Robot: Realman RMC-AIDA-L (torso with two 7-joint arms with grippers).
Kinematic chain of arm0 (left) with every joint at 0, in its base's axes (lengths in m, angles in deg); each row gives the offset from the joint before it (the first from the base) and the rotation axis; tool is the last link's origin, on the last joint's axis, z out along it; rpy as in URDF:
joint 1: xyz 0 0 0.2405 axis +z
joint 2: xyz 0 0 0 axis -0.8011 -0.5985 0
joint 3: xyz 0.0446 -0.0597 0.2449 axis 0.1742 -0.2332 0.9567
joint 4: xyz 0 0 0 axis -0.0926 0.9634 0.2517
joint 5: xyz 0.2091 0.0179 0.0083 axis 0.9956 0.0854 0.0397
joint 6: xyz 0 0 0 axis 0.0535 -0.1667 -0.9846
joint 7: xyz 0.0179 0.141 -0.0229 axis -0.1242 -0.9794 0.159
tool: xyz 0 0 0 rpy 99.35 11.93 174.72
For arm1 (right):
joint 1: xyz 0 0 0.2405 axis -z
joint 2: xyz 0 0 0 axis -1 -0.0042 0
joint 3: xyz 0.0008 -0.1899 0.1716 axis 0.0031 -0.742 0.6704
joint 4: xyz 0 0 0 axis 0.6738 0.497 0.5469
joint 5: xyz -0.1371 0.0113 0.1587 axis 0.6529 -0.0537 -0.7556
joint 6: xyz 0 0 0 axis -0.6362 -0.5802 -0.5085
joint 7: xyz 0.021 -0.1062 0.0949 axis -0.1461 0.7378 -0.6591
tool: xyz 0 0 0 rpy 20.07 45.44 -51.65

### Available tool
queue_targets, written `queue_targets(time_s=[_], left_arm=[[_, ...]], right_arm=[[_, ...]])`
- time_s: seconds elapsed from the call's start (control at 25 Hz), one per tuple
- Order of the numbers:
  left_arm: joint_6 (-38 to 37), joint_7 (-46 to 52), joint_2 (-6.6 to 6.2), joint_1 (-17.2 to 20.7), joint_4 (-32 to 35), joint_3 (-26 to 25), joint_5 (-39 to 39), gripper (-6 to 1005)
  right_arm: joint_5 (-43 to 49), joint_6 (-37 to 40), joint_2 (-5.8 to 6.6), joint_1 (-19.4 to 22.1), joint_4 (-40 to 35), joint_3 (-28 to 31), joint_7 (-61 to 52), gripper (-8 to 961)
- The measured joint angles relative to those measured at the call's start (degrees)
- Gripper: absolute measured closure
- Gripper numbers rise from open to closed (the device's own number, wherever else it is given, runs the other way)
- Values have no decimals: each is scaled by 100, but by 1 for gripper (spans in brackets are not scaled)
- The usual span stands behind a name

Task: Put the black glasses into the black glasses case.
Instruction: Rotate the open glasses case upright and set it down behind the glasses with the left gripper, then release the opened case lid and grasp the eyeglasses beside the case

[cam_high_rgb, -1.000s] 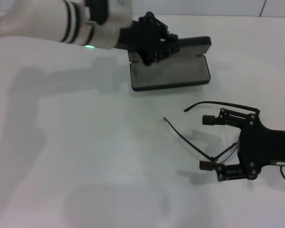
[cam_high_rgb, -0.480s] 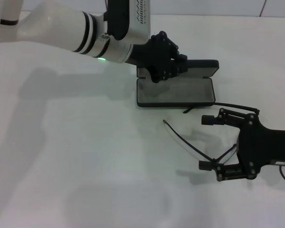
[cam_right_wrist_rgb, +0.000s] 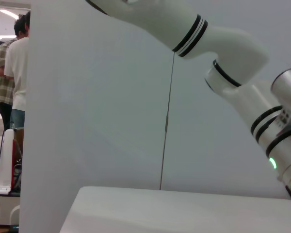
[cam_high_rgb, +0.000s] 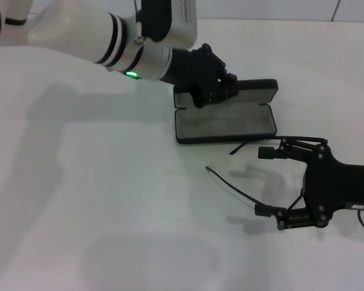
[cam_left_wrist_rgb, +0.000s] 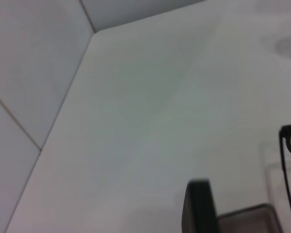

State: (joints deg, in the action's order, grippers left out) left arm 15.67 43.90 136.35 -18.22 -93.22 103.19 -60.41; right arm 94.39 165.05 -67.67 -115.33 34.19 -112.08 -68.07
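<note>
The glasses (cam_high_rgb: 264, 173) lie just in front of the open case (cam_high_rgb: 225, 119), temples reaching leftward, between the spread fingers of the right gripper (cam_high_rgb: 266, 181). The left gripper (cam_high_rgb: 213, 79) clamps the case's rear edge.

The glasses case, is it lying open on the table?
Yes: in the head view the black glasses case lies open, its grey lining showing, with the left gripper at its raised lid.

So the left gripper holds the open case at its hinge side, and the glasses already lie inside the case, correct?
Not quite. In the head view the glasses are outside the case, on the table at the right gripper. The left gripper is at the hinge side of the open case.
</note>
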Motion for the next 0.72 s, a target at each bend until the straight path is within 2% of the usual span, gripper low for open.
queue_targets(time_s=[0.32, 0.44, 0.52, 0.6, 0.72], left_arm=[[-493, 527, -3, -133, -106, 0, 95, 686], [-1046, 581, -14, -137, -281, -1, -76, 608], [-1693, 458, -18, -17, -473, -7, -550, 556], [-2168, 237, -24, 246, -582, -8, -1210, 556], [-2501, -120, -7, 917, -561, -9, -2610, 555]], right_arm=[[5, -53, 13, -39, -38, 2, -22, 81], [5, -54, 20, -52, -74, 33, -27, 80], [-9, -54, 33, -80, -162, 55, -76, 80], [40, -56, 78, -96, -500, 53, -335, 80], [429, -64, 177, -115, -1469, 37, -1073, 80]])
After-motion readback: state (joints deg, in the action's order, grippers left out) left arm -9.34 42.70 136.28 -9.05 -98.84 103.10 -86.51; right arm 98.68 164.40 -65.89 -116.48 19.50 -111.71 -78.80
